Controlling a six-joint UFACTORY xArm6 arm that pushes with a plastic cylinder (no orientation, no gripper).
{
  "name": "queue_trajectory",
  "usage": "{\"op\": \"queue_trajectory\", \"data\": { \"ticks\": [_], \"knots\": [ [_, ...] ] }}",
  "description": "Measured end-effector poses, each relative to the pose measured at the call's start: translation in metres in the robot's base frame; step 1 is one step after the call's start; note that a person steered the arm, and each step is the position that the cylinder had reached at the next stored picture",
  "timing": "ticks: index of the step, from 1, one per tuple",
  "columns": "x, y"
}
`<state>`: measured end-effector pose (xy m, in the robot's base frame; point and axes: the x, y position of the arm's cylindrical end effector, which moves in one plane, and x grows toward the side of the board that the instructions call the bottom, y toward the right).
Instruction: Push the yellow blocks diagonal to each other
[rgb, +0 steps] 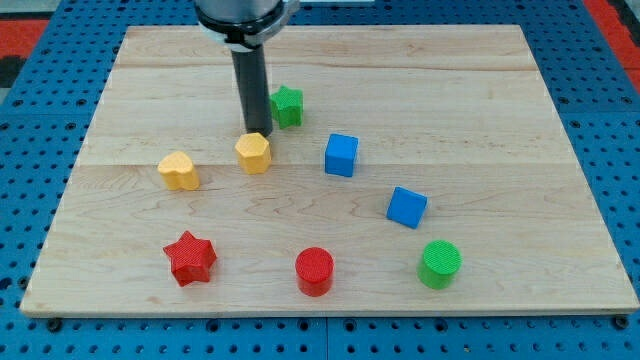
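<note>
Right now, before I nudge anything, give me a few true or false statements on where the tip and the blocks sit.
1. My tip sits at the top edge of the yellow hexagon block. True.
2. The yellow heart block lies to the view's right of the hexagon. False: it lies to its left, slightly lower.
3. The green star is just right of the rod. True.
4. Two red cylinders stand on the wooden board. False: one red cylinder, one red star.

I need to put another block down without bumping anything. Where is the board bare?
The view's right, beyond the blue cubes, is bare, as is the top left. It is crowded around my tip, the yellow hexagon and green star.
</note>
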<state>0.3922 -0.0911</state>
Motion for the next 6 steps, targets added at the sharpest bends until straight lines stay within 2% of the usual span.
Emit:
{"op": "queue_trajectory", "data": {
  "ticks": [2, 3, 4, 5, 6],
  "knots": [
    [0.020, -0.031],
    [0.020, -0.083],
    [0.037, -0.090],
    [0.086, -0.076],
    [0.100, -0.075]
  ]
}}
